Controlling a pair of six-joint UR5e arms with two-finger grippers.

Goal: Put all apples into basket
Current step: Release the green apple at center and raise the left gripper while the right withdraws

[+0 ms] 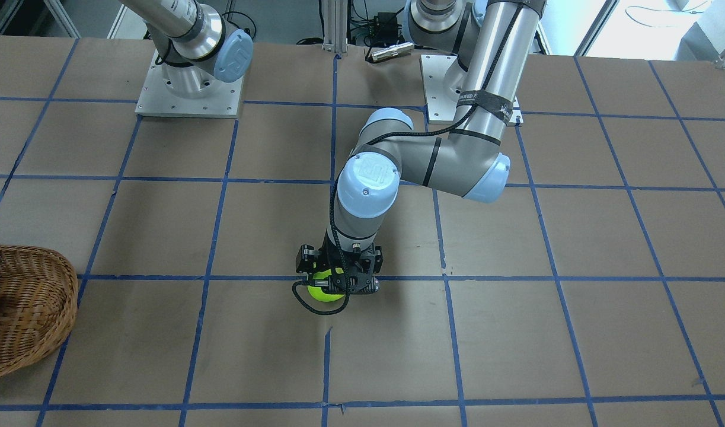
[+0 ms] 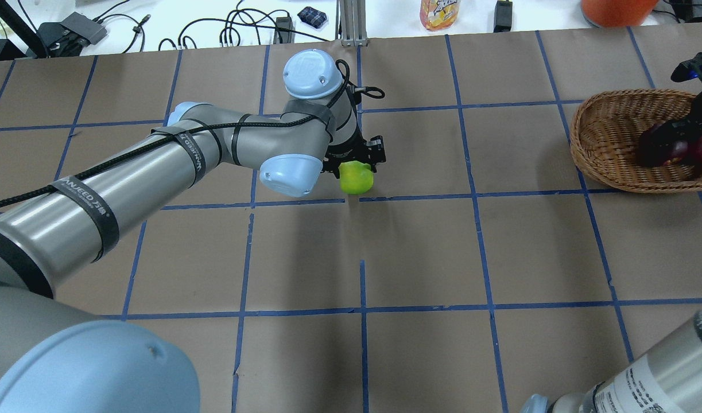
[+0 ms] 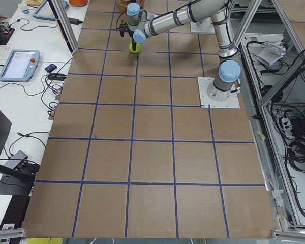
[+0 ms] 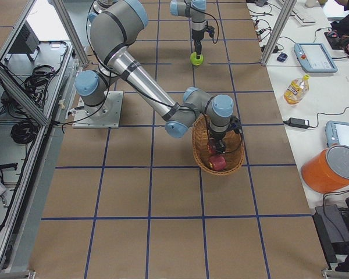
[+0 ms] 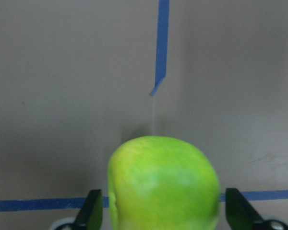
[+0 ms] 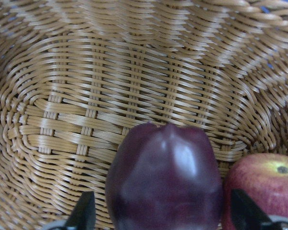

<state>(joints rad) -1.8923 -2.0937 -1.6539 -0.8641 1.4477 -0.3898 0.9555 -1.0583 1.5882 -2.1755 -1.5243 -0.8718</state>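
Note:
The lime green apple (image 5: 163, 184) sits on the table paper between the fingers of my left gripper (image 5: 163, 213), which is open around its sides; it also shows in the overhead view (image 2: 356, 178). My right gripper (image 6: 163, 215) hangs open inside the wicker basket (image 2: 606, 143), its fingers a little apart from the dark maroon apple (image 6: 165, 179) between them. The red apple (image 6: 266, 191) with a yellowish patch lies in the basket, touching the maroon one.
The basket stands at the table's far right in the overhead view, and at the left edge of the front-facing view (image 1: 36, 308). A bottle (image 2: 439, 11) and cables lie beyond the table's far edge. Blue tape lines grid the brown paper.

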